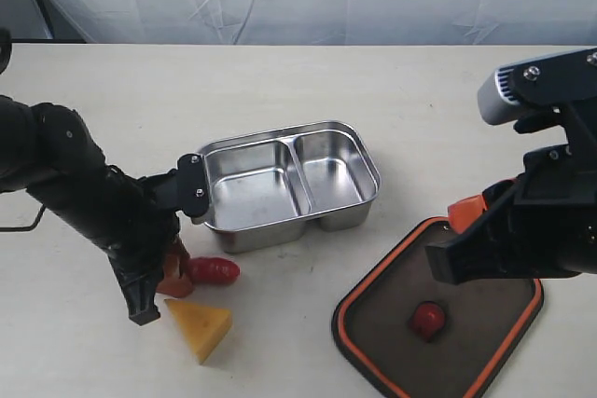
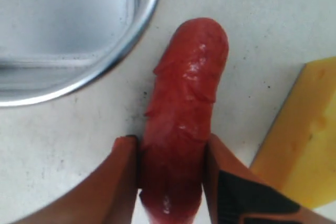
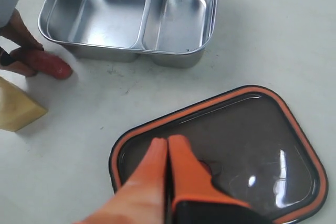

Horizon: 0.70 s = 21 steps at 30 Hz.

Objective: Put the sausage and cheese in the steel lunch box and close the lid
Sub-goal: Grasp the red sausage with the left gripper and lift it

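Note:
The glossy red sausage (image 2: 186,108) lies on the table just in front of the steel lunch box (image 1: 280,230), and my left gripper (image 2: 170,140) is shut on its near end, both orange fingers pressing its sides. In the exterior view the sausage (image 1: 216,270) sticks out to the right of that gripper (image 1: 177,272). The yellow cheese (image 1: 201,323) wedge rests right beside it. The lunch box stands open with both compartments empty. The dark lid (image 1: 485,342) with its orange rim lies flat at the front right. My right gripper (image 3: 168,141) hovers shut over the lid (image 3: 252,129), holding nothing.
The lid's red-orange valve tab (image 1: 427,319) sits at its centre. The bulky right arm (image 1: 541,221) hangs above the lid's far edge. White cloth backs the table's far side. Bare tabletop lies behind the lunch box and between it and the lid.

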{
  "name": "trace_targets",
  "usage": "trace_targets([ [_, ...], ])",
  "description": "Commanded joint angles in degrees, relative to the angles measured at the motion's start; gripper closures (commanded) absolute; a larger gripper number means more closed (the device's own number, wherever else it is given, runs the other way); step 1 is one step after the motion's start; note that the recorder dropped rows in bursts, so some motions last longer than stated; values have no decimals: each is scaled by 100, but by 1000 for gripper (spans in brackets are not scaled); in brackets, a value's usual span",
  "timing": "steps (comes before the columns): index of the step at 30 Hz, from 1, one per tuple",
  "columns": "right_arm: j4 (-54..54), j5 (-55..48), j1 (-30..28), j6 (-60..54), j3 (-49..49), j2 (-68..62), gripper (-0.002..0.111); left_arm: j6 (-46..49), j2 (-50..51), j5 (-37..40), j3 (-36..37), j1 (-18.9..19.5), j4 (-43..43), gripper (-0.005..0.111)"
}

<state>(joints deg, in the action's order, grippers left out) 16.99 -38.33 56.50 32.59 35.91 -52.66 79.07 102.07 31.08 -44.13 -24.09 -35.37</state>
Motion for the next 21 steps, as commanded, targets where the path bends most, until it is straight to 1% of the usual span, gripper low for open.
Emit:
trace_targets([
  [1,58,-60,18,44,-11,33,108,-3,-368,191,2,-26,97,107],
  [7,48,-70,18,44,-11,33,108,-3,-1126,716,2,-26,236,107],
  [9,48,-87,18,44,-11,33,108,-3,-1399,782,2,-26,266,107],
  [12,24,-105,18,55,-11,33,108,-3,-1733,386,2,-26,183,107],
  [16,10,-105,18,55,-11,33,108,55,-1876,-836,-49,-26,-399,107],
  [17,-5,-105,18,55,-11,33,108,55,-1819,-979,-123,-26,-484,107],
  [18,-38,-105,18,55,-11,33,108,55,-1755,-963,-209,-26,-501,107],
  [21,-93,-105,18,65,-11,33,108,55,-1524,-555,-590,-40,-541,107],
])
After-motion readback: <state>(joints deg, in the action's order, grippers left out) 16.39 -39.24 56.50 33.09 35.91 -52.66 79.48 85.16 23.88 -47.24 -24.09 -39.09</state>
